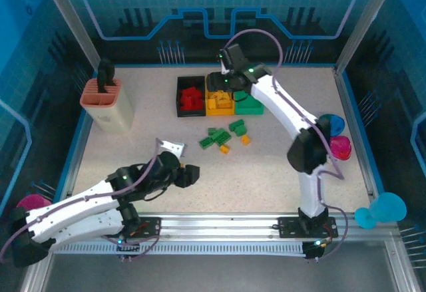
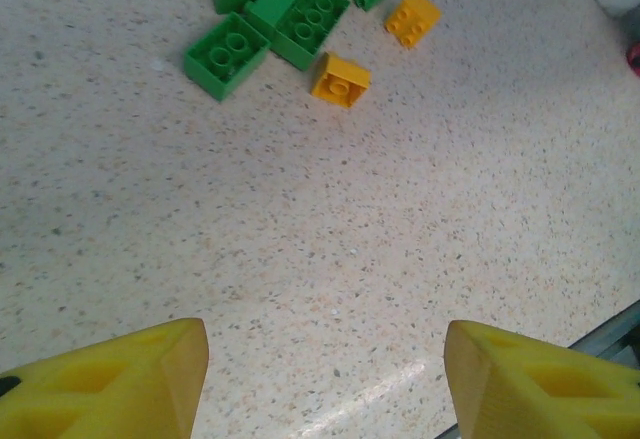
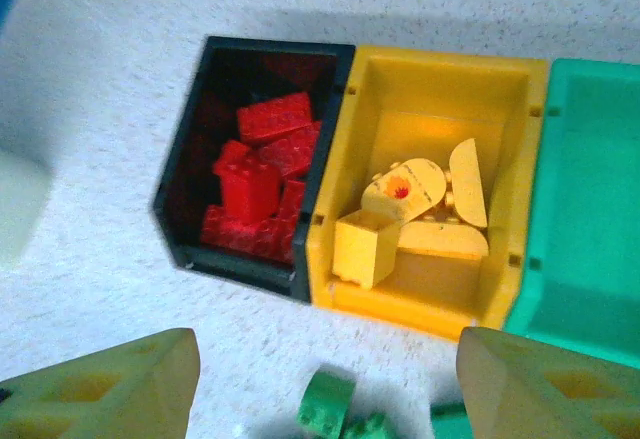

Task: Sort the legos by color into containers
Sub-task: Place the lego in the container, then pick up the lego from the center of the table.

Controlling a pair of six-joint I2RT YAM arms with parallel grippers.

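We see our right gripper (image 3: 328, 359) spread empty above the yellow bin (image 3: 440, 59) of yellow bricks (image 3: 365, 247); our left gripper (image 2: 325, 359) gapes empty near loose green bricks (image 2: 227, 54).

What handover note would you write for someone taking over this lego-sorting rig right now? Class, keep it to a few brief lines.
Left gripper: open, empty, over bare table short of the loose bricks.
Right gripper: open, empty, above the bins.
Done: red bricks in black bin; yellow bricks in yellow bin.
Left: green bricks and two yellow-orange bricks on the table. Green bin shows none in its visible part.
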